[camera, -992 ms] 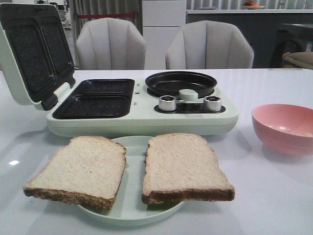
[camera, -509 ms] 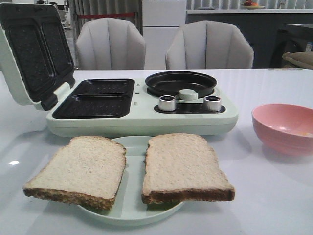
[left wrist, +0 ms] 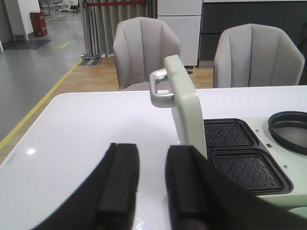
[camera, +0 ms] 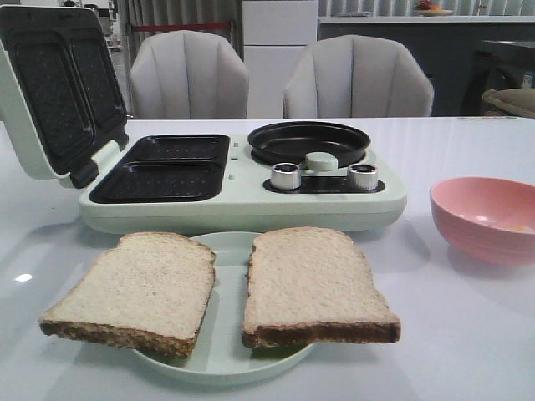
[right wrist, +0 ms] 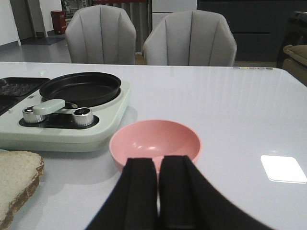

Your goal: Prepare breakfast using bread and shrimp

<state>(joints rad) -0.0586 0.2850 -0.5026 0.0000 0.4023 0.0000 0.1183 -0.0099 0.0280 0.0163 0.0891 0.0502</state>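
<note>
Both bread slices (camera: 221,292) sit on the plate (camera: 226,368) in front of the sandwich maker (camera: 242,196), lid up. Left tool (left wrist: 151,184) slightly parted, empty; right tool (right wrist: 157,191) part open, empty. I'd approach a slice's edge low, w/ tool opened wide. Shrimp: can't see any in the pink bowl (right wrist: 154,143).

A glossy, smooth white worktop (camera: 468,334) is seen, with light mirrored off it, and the pale green casing of the breakfast maker (camera: 242,205) looks to be smooth plastic with a soft sheen. Its dark waffle plates (camera: 163,167) are shown matt and embossed, the knobs (camera: 286,176) and lid handle (left wrist: 160,91) as shiny metal. The bread (camera: 138,288) is rendered porous and rough with a coarse crust, the pink bowl (right wrist: 154,143) smooth and faintly glossy, the claw pads (left wrist: 120,184) matt black.
</note>
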